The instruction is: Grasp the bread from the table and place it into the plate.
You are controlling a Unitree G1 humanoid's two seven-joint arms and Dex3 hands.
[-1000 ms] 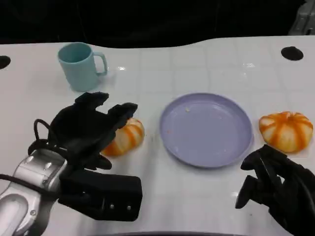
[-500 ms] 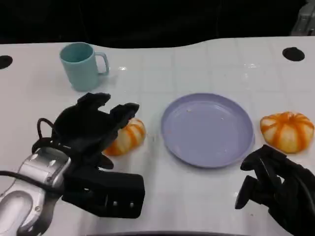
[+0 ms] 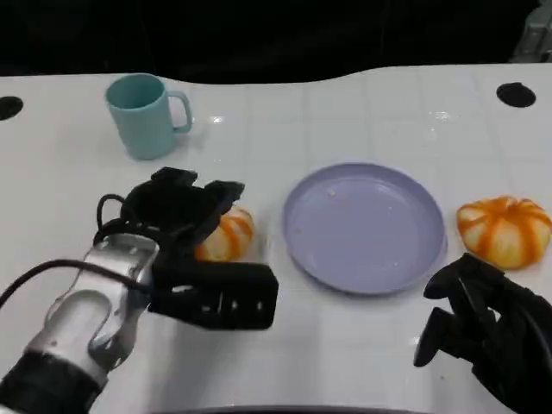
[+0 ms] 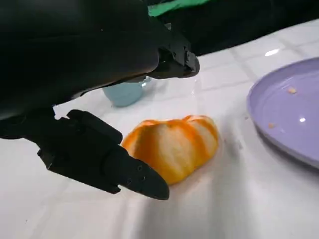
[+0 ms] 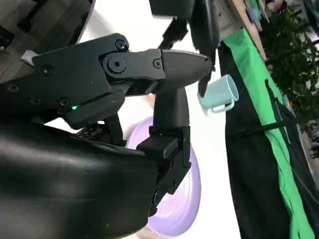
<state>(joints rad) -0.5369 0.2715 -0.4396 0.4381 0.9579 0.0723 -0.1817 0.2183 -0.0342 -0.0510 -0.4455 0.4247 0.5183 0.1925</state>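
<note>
The white tiled counter (image 3: 362,112) runs back to a dark room behind it (a green cloth shows in the wrist views); on it the purple plate (image 3: 365,226) lies bare, so nothing is placed yet; the left robot hand (image 3: 177,211) hovers over the bread (image 3: 226,235), fingers spread wide and holding nothing, the grasp not yet made; the bread sits on the counter just left of the plate; a second bread (image 3: 504,229) lies to the plate's right; the right robot hand (image 3: 483,332) hangs still above the counter, fingers curled on nothing; a teal mug (image 3: 142,115) stands well apart.
</note>
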